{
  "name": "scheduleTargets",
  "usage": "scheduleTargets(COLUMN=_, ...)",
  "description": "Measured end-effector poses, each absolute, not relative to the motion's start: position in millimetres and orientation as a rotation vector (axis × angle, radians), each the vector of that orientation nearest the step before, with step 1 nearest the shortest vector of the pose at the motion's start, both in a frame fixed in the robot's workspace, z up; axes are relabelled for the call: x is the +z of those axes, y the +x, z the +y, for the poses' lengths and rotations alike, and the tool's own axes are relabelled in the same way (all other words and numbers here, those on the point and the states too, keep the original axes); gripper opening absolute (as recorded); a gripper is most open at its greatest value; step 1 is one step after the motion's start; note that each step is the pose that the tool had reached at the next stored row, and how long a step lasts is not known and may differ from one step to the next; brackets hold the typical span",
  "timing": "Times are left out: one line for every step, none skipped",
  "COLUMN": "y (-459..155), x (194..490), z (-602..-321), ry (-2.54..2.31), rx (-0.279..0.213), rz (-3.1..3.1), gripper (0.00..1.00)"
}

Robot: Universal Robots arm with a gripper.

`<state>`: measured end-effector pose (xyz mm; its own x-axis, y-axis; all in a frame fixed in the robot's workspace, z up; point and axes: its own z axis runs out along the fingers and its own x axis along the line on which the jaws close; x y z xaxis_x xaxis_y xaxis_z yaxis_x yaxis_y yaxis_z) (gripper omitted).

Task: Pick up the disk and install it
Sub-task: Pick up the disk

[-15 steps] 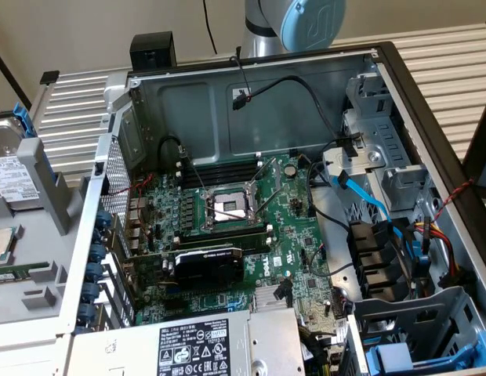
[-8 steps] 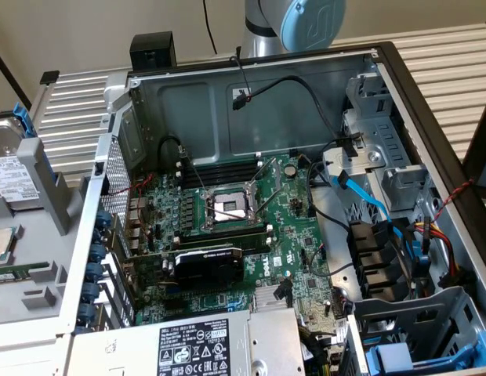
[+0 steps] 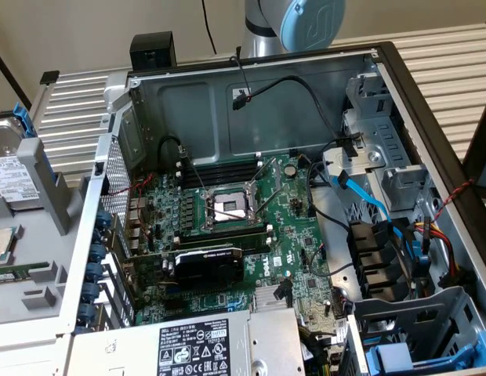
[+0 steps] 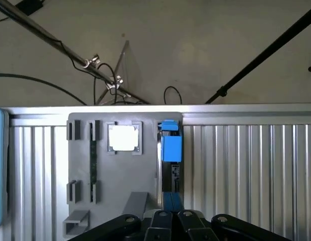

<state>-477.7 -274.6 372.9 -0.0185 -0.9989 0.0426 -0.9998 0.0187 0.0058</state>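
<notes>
Hand pinched together rt by blue edge of disk, stood edge-on in gry tray.

The worktop is a ribbed, silver-metal surface (its grooves run straight away from the gripper). A flat grey holder plate lies directly on it, just ahead of the gripper, its far edge close to the worktop's far rim. In the exterior view a computer case, standing open, also rests on the worktop just beside that plate; where it lies from the gripper cannot be told.
</notes>
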Motion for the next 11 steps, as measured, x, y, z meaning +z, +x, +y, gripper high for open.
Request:
scheduleTargets(y=-478.7, x=372.7, z=-274.6, ry=2.180, rx=0.041, rz=-2.215, gripper=0.11)
scheduleTargets(y=-480.0, x=372.7, z=-274.6, ry=2.183, rx=0.041, rz=-2.212, gripper=0.12)
scheduleTargets(y=-481.4, x=372.6, z=-274.6, ry=2.185, rx=0.042, rz=-2.210, gripper=0.12)
scheduleTargets(y=-482.8, x=372.7, z=-274.6, ry=2.187, rx=0.042, rz=-2.208, gripper=0.18)
scheduleTargets(y=-484.3, x=372.7, z=-274.6, ry=2.190, rx=0.043, rz=-2.207, gripper=0.24)
scheduleTargets(y=-485.8, x=372.8, z=-274.6, ry=2.192, rx=0.044, rz=-2.206, gripper=0.24)
scheduleTargets(y=-487.1, x=372.7, z=-274.6, ry=2.194, rx=0.045, rz=-2.204, gripper=0.30)
scheduleTargets(y=-488.5, x=372.7, z=-274.6, ry=2.197, rx=0.046, rz=-2.203, gripper=0.36)
scheduleTargets(y=-489.8, x=372.7, z=-274.6, ry=2.199, rx=0.047, rz=-2.201, gripper=0.36)
scheduleTargets(y=-491.3, x=372.7, z=-274.6, ry=2.202, rx=0.048, rz=-2.200, gripper=0.42)
scheduleTargets(y=-492.7, x=372.7, z=-274.6, ry=2.204, rx=0.049, rz=-2.198, gripper=0.48)
